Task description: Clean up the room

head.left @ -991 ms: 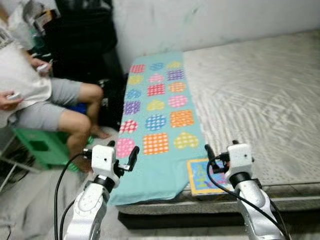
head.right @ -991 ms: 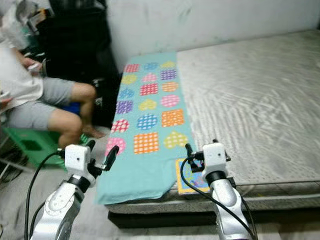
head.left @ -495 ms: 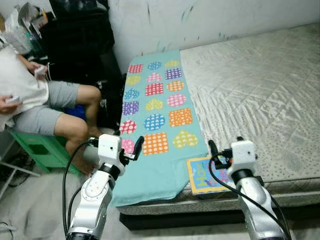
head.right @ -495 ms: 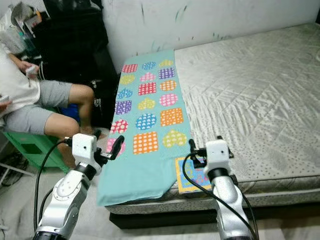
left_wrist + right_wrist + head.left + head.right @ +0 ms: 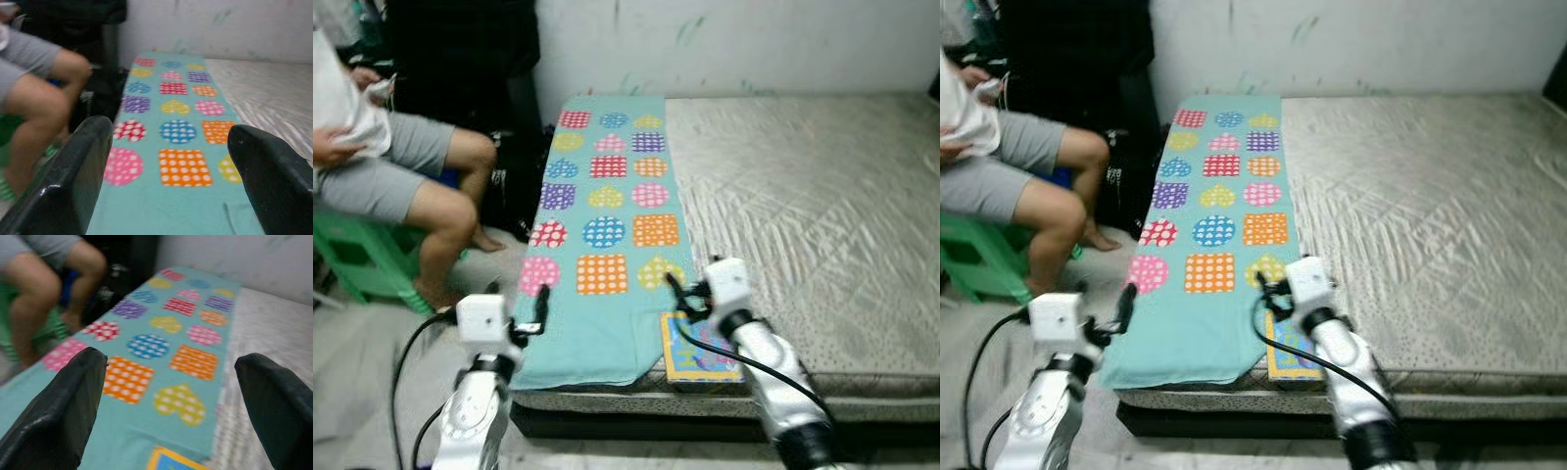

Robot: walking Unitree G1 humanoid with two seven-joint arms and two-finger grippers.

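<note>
Landmark: the mattress [image 5: 803, 196] sits against the wall, bare and grey.
Blanket: a teal blanket [image 5: 607, 225] with coloured dotted shapes lies flat along the mattress's left edge, its near end drooping over the front corner.
Book: a small colourful book [image 5: 690, 354] rests on the mattress's front edge, just beside the blanket's near end.
Left gripper: the left gripper [image 5: 166, 161] hovers off the mattress's front left corner, fingers spread wide, nothing between them, aimed along the blanket.
Right gripper: the right gripper [image 5: 168, 382] hangs over the blanket's near end, well above the book, fingers wide apart and empty.
Person: a person [image 5: 382, 166] sits on a green stool [image 5: 362, 269] left of the mattress.
Progress: looks like early going; blanket unfolded, book not yet picked up, nothing in either gripper.
Left to do: likely lift the book and fold or gather the blanket.
</note>
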